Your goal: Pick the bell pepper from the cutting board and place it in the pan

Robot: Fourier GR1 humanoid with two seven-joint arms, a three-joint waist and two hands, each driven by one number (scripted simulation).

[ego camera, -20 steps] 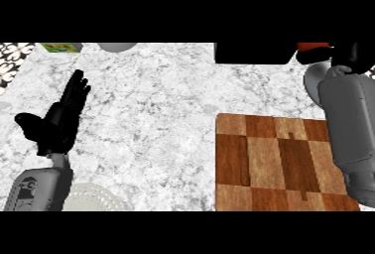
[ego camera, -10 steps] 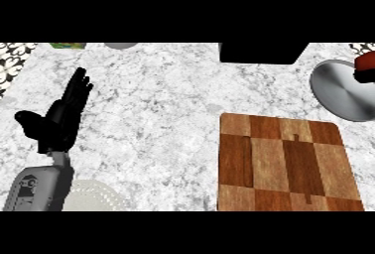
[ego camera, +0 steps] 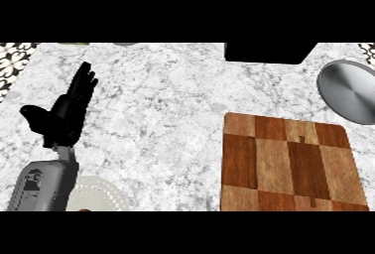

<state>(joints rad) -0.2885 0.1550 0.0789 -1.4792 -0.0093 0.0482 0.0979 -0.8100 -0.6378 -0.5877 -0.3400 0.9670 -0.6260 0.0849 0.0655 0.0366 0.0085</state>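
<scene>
Head view, the only one I have. The left hand [ego camera: 64, 116] rests open at the left, fingers straight and pointing far, holding nothing. My right hand is out of the picture, so I cannot tell what its fingers are doing.

The cutting board [ego camera: 289, 163] lies near right on the counter [ego camera: 168, 109], and its top shows no bell pepper. I can't see the bell pepper anywhere. The pan [ego camera: 351, 92] sits far right, just beyond the board, with the view's edge cutting it off and nothing showing inside.

My worry is that I'm blind on the working side. If the pepper is up in that unseen hand, a release I can't line up could land it on the marble beside the pan, or clip the rim.
</scene>
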